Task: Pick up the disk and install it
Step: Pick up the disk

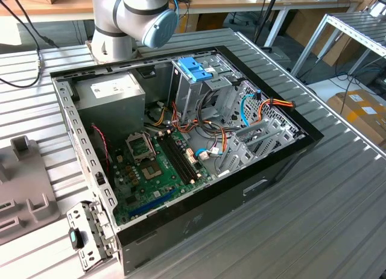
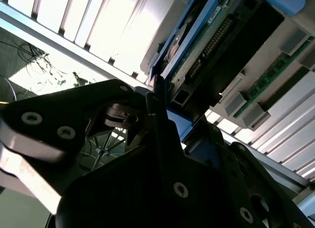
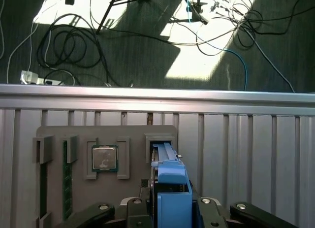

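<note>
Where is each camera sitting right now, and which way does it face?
Exterior view: off the arm, high, looking down into the open computer case on the ribbed table; an arm joint shows.
First wrist view: on the arm, looking past the gripper at the disk in the grey fixture, floor beyond.
Second wrist view: on the arm, close against the gripper, facing the disk.
Shared: both wrist views show gripper and disk.

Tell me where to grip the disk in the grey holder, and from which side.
Best pinch the disk across its two flat faces, just under the blue rail on its top edge, coming from above. It stands on edge in a slot of the grey holder, so only that railed edge is free.
</note>
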You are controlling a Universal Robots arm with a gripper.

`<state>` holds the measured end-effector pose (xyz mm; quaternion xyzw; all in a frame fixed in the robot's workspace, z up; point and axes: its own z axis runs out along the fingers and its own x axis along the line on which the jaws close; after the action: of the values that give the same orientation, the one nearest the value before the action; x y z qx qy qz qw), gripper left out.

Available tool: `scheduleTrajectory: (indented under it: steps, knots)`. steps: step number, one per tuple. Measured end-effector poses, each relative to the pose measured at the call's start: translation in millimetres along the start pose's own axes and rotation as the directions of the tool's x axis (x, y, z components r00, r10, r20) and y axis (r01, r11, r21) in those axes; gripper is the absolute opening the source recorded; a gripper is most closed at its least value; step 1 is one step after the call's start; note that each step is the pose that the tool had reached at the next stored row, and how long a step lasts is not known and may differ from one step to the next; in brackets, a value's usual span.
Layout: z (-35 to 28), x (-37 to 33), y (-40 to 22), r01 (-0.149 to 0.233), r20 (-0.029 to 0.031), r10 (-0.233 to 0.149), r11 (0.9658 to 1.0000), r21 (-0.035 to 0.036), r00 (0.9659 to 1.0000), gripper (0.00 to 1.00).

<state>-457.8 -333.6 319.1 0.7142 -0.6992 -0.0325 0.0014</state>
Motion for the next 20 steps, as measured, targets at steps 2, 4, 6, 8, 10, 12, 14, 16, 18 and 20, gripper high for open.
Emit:
scheduleTrajectory:
  steps: [2, 4, 6, 8, 10, 12, 14, 16, 18, 20]
  knots:
    - [-1.2, -0.1, 0.0, 0.000, 0.0004, 0.000, 1.0000, 0.0001, 1.0000, 0.37]
    - [-2.6, -0.1, 0.1, 0.000, 0.0010, 0.000, 1.0000, 0.0001, 1.0000, 0.37]
    - [-4.0, -0.2, 0.2, 0.000, 0.0018, 0.000, 1.0000, 0.0002, 1.0000, 0.37]
    - [-5.1, -0.2, 0.2, 0.000, 0.0023, 0.000, 1.0000, 0.0002, 1.0000, 0.37]
    - [-6.1, -0.3, 0.3, 0.000, 0.0026, 0.000, 1.0000, 0.0002, 1.0000, 0.37]
    - [-7.4, -0.3, 0.3, 0.000, 0.0033, 0.000, 1.0000, 0.0002, 1.0000, 0.37]
    - [-8.6, -0.4, 0.4, 0.000, 0.0047, 0.000, 1.0000, 0.0002, 1.0000, 0.37]
    - [-9.6, -0.4, 0.4, 0.000, 0.0054, 0.000, 1.0000, 0.0002, 1.0000, 0.37]
    - [-10.8, -0.5, 0.5, 0.000, 0.0061, 0.000, 1.0000, 0.0003, 1.0000, 0.37]
    - [-12.3, -0.5, 0.6, 0.000, 0.0067, 0.000, 1.0000, 0.0002, 1.0000, 0.37]
